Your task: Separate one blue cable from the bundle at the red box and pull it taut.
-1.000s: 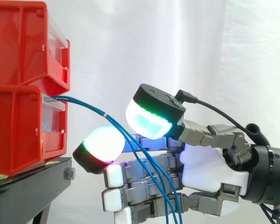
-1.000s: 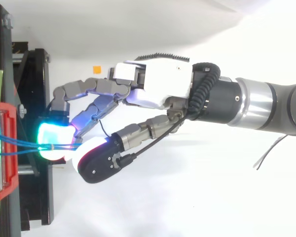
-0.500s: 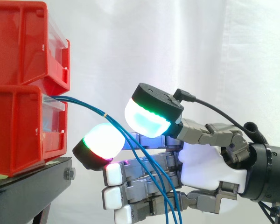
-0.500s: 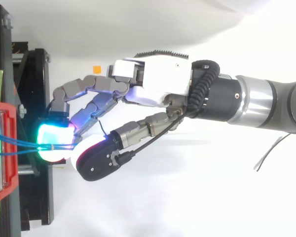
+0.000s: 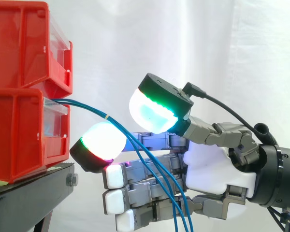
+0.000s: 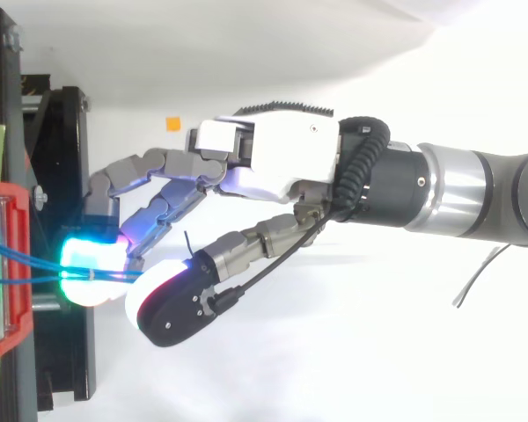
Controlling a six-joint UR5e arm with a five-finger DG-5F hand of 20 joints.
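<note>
Beside the red box [image 5: 19,130], the hand [image 5: 210,164] had its fingers [image 5: 152,113] spread about the blue cables [image 5: 105,116], gripping none; bundle slack, separation and pull judged undone.

Thin blue cables [image 5: 87,105] leave the lower red box [image 5: 19,135] as one bundle, bound by a small yellow band [image 5: 106,116]. They arch down between two glowing fingers [image 5: 102,140], then fan apart and hang slack across the fingers below.

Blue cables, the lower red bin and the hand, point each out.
blue cables [image 5: 105,115], side view, bundle at its yellow tie.
lower red bin [image 5: 19,140], side view, its side wall.
hand [image 5: 210,166], side view, white palm.
</note>
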